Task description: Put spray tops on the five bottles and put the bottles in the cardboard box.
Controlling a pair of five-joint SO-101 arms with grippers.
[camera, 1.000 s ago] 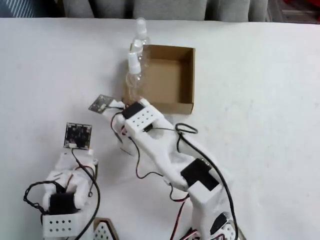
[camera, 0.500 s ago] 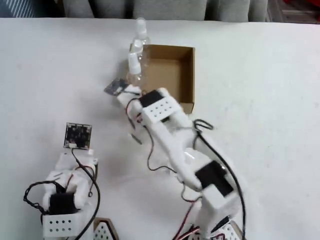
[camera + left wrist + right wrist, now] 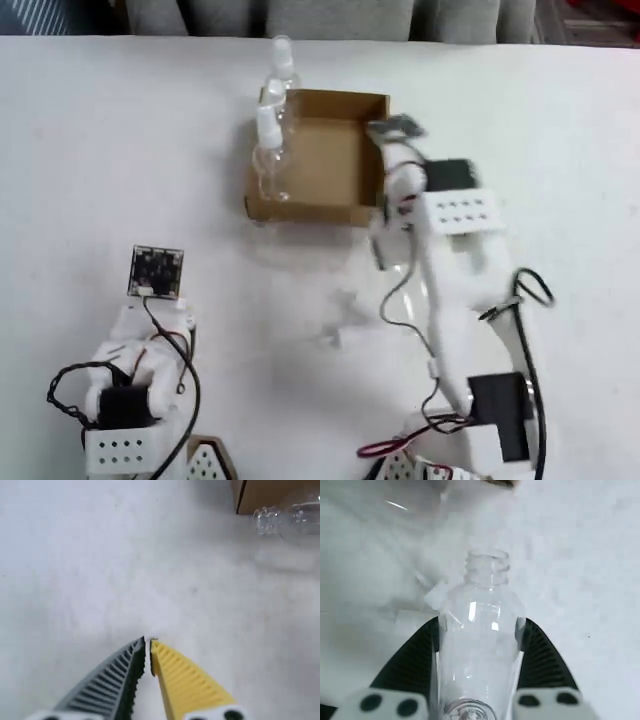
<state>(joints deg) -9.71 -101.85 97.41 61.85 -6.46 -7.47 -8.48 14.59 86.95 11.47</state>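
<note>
Right tool (image 3: 480, 627) grips an uncapped bottle (image 3: 487, 572).
Hold it steady; I reckon it wants a spray top before the cardboard box (image 3: 310, 212).

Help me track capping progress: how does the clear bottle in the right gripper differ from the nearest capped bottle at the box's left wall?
The clear uncapped plastic bottle in the right gripper has an open neck; the clear capped plastic bottle carries a white spray top. The uncapped one is clamped between black jaws; the capped one stands free at the left wall of the brown cardboard box. Both are see-through.
</note>
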